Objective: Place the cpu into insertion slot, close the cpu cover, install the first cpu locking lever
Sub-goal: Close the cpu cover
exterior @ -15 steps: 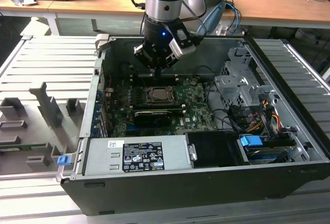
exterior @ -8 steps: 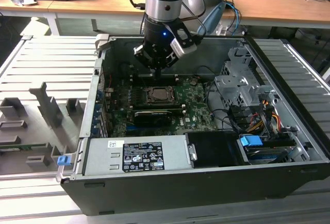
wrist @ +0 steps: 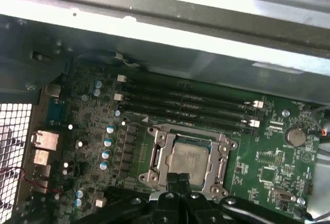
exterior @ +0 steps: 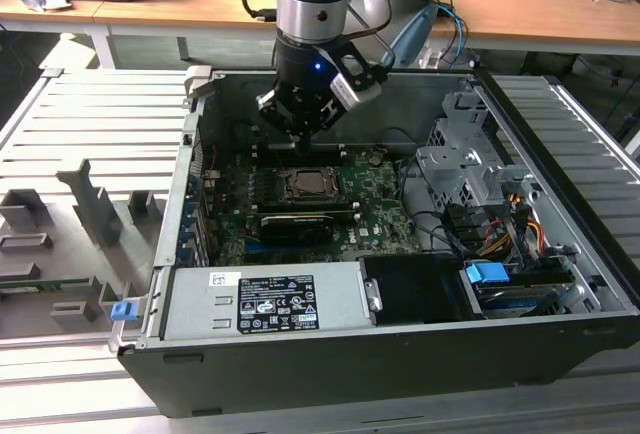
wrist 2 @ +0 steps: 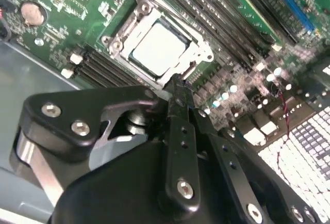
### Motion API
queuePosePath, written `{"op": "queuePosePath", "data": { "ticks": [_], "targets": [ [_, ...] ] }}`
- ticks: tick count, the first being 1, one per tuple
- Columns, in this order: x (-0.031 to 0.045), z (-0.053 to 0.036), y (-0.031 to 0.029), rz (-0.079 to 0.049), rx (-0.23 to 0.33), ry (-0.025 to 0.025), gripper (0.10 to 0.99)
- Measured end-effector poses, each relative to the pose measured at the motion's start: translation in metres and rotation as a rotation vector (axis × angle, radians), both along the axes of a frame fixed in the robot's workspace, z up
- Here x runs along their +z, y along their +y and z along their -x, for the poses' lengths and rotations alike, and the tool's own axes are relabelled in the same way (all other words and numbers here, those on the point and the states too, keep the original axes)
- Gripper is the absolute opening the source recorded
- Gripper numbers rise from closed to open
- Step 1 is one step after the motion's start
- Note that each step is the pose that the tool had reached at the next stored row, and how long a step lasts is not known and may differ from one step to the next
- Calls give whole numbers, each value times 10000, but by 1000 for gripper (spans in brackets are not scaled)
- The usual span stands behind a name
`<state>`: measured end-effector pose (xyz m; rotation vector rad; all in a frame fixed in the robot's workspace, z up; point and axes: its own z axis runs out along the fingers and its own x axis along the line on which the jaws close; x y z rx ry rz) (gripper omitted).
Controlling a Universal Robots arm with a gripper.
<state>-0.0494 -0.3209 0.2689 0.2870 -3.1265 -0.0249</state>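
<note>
The cpu (wrist 2: 157, 46) (wrist: 188, 159) lies flat in its socket on the green motherboard (exterior: 375, 216), its silver top showing through the window of the cpu cover (wrist 2: 198, 54) (wrist: 161, 154). The cover lies down flat around the chip. In the exterior view the socket (exterior: 305, 186) is near the back of the open computer case. My gripper (wrist 2: 178, 82) (wrist: 178, 180) (exterior: 303, 130) hangs a little above the socket's edge, with its black fingers pressed together and nothing between them. I cannot make out the locking lever.
Black memory slots (wrist: 188, 102) run beside the socket toward the case's back wall (exterior: 400, 104). A black card (exterior: 295, 224) sits in front of the socket. The power supply (exterior: 265, 299) fills the front. The drive cage (exterior: 465, 169) and cables (exterior: 500, 229) stand at the exterior view's right.
</note>
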Motion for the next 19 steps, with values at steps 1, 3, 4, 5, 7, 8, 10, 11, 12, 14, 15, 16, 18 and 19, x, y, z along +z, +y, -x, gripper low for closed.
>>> {"op": "queuePosePath", "data": {
  "ticks": [1, 3, 4, 5, 7, 8, 10, 11, 12, 14, 15, 16, 18, 19],
  "targets": [
    [-3, 1, 0, 1, -34, -4, 106],
    [-15, 1, 0, 2, -406, -5, 106],
    [-19, 1, 0, 4, -632, -4, 106],
    [-21, 1, 0, 4, -766, -4, 106],
    [-22, 1, 0, 5, -922, -3, 106],
    [-23, 1, 0, 4, -931, -4, 106],
    [-24, 7, 0, 3, -939, -5, 106],
    [-25, 17, 0, 1, -936, -6, 106],
    [-24, 36, 0, 3, -935, -6, 106],
    [-25, 82, 0, 2, -935, -5, 106],
    [-26, 110, 0, 1, -955, -6, 106],
    [-26, 115, 0, 3, -1059, -5, 106],
    [-28, 119, 0, 4, -1228, -4, 106],
    [-30, 128, 0, 2, -1309, -5, 106]
  ]
}}
